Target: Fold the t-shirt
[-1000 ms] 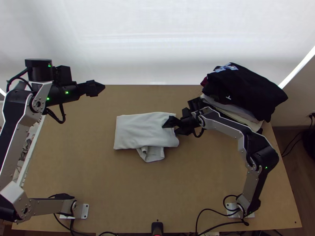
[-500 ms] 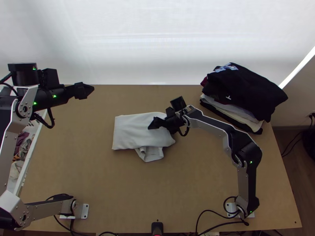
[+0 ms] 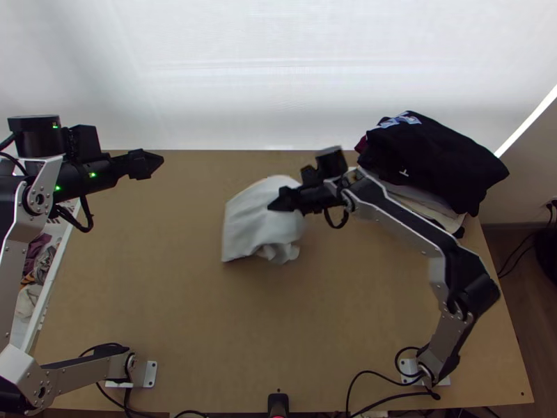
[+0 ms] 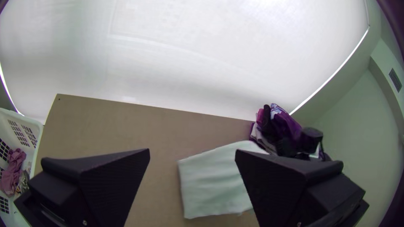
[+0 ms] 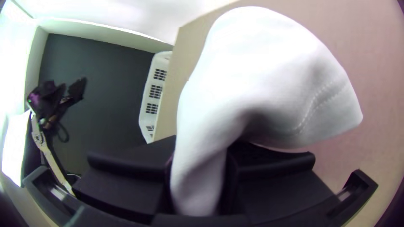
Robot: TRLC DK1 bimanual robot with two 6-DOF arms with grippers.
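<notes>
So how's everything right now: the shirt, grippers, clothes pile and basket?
White t-shirt: folded, part bunched in the right gripper.
Right gripper: jaws shut on the shirt.
Left gripper: jaws open, holding nothing.
Clothes pile: stacked, black garment on top.
Basket: clothes inside.

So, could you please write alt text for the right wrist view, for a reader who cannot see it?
A white t-shirt is pinched between the flat black fingers of the right claw, its loose, stitched part arching over the light wooden table. Beyond the table's edge are a white basket and the left arm.
</notes>
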